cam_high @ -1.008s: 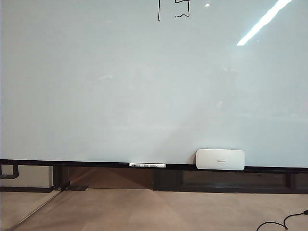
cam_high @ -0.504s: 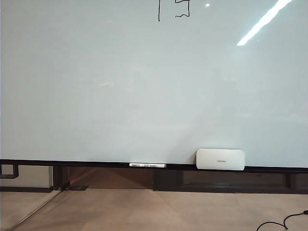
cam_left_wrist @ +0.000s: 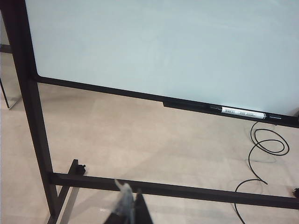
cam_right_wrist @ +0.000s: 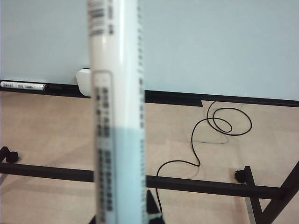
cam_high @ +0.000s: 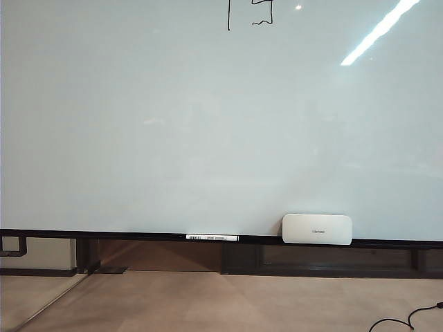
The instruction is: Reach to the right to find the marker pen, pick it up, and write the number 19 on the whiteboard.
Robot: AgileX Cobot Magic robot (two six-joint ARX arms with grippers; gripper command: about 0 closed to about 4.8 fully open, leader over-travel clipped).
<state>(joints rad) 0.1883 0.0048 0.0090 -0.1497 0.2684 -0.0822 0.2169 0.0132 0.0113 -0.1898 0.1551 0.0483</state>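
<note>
The whiteboard (cam_high: pixel 208 138) fills the exterior view, and the number 19 (cam_high: pixel 228 17) is drawn in thin black strokes at its top edge. Neither gripper shows in that view. In the right wrist view my right gripper (cam_right_wrist: pixel 124 212) is shut on the marker pen (cam_right_wrist: pixel 117 116), a white barrel with black print that stands up across the picture in front of the board (cam_right_wrist: pixel 210 46). In the left wrist view my left gripper (cam_left_wrist: pixel 131 198) is low over the floor, its fingers pressed together with nothing between them, well short of the board (cam_left_wrist: pixel 163 42).
A white eraser (cam_high: pixel 317 228) sits on the board's lower ledge, with a second white pen (cam_high: pixel 212 238) lying on the ledge to its left. The black stand frame (cam_left_wrist: pixel 28 93) and its floor bar (cam_right_wrist: pixel 210 186) are below. A black cable (cam_right_wrist: pixel 219 126) coils on the floor.
</note>
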